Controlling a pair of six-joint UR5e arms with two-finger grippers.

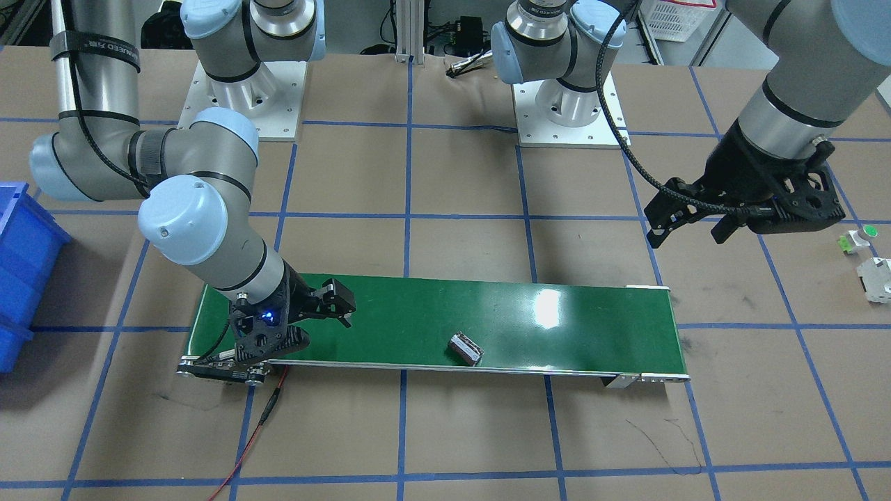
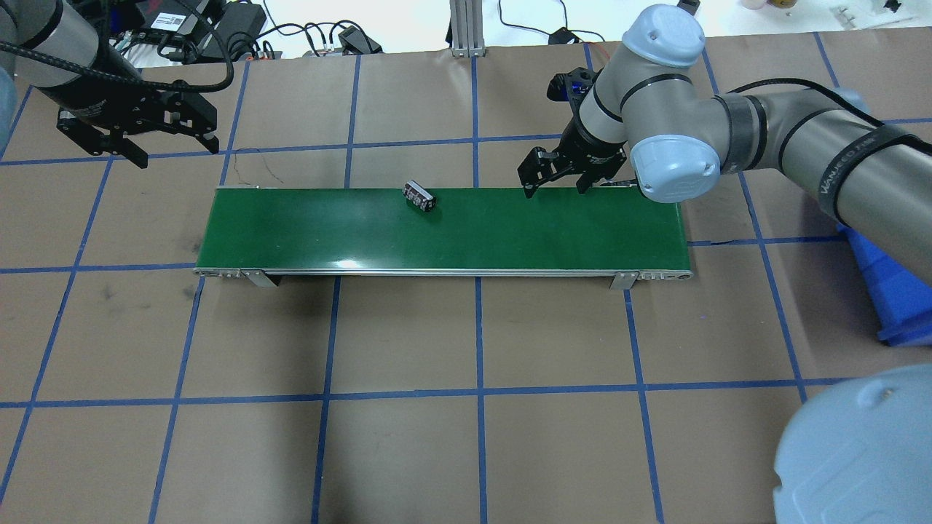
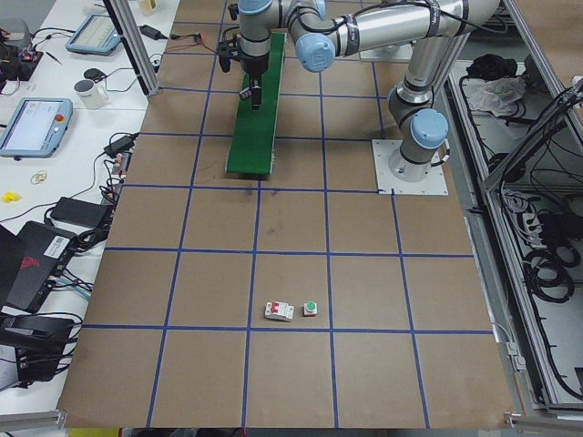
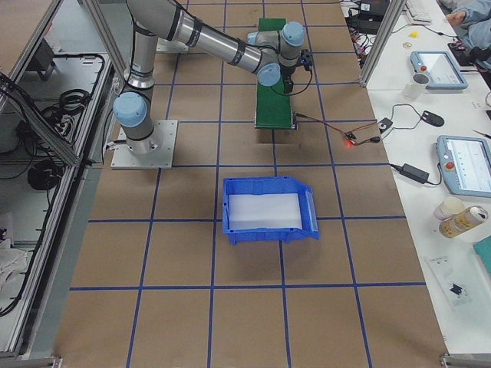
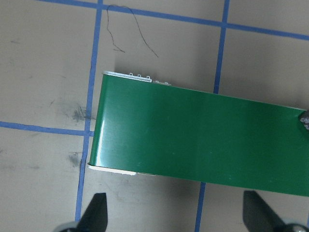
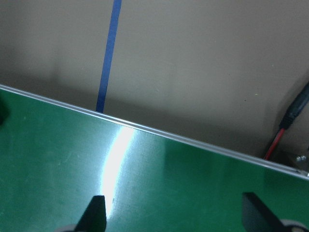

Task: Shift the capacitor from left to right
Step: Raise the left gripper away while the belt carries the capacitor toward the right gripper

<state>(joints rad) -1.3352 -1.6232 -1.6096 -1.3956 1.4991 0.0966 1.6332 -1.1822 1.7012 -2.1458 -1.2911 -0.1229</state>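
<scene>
The capacitor [image 1: 466, 348] is a small dark stubby piece lying on the green conveyor belt [image 1: 557, 320], near its middle and by the edge far from the robot. It also shows in the overhead view [image 2: 419, 196] on the belt [image 2: 510, 233]. My right gripper [image 2: 553, 189] is open and empty, low over the belt's right part, well apart from the capacitor. The right wrist view shows its open gripper [image 6: 176, 220] over bare belt. My left gripper [image 2: 175, 149] is open and empty, raised over the table beyond the belt's left end [image 5: 104, 121].
A blue bin [image 2: 895, 291] stands on the table at the robot's right. A small white part with a green cap [image 1: 860, 239] and a white-grey blocky part [image 1: 876, 278] lie far to the left. A red wire [image 1: 257, 431] runs from the belt's right end.
</scene>
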